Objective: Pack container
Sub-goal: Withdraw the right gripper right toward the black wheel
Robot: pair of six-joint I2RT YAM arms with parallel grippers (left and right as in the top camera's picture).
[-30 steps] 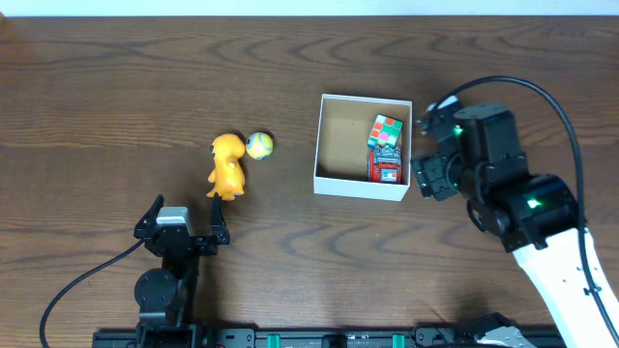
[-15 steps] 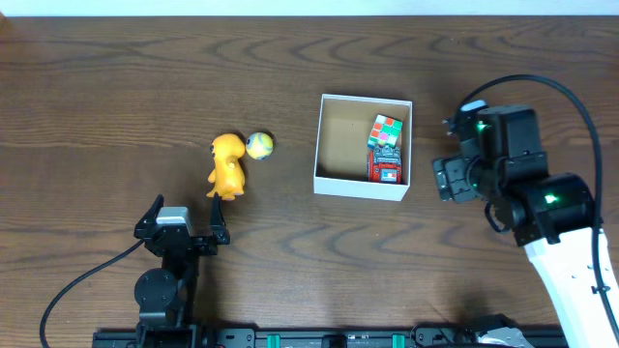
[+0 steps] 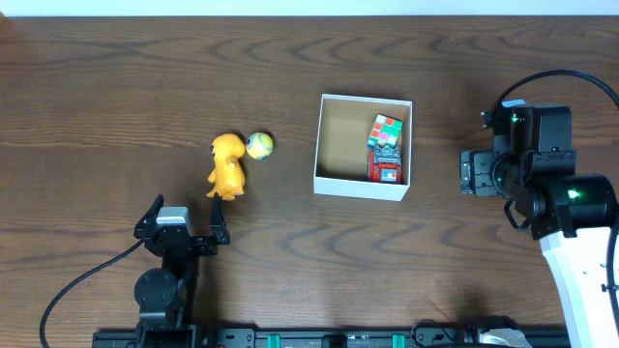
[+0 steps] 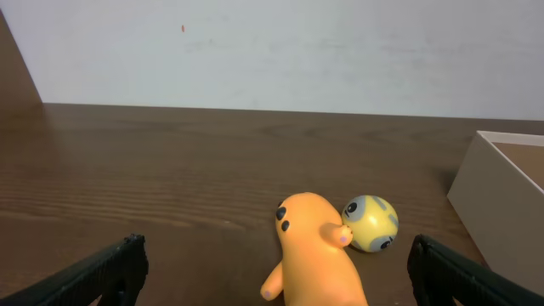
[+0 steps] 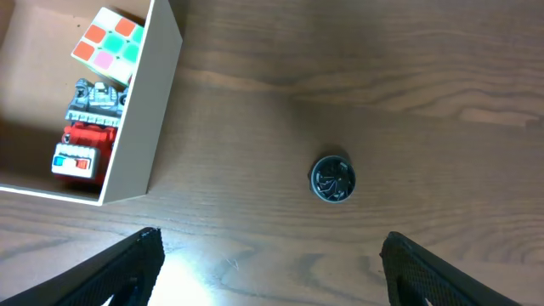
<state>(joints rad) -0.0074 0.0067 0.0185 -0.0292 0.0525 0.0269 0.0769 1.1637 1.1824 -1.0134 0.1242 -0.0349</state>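
Note:
The container, a white box with a brown inside, stands at mid-table. A colour cube and a red toy robot lie along its right wall. Both show again in the right wrist view: cube, robot, container wall. Left of the container lie an orange toy figure and a yellow ball. My left gripper rests open near the front edge, the orange figure just ahead of its jaws. My right gripper hovers open and empty right of the container.
A small dark round thing sits on the wood right of the container, below my right gripper. The ball touches the orange figure's head. The container's white wall stands at the far right of the left wrist view.
My right gripper has drawn away to the right from the container's right wall, its jaws widening. The left arm and the toys have not moved.

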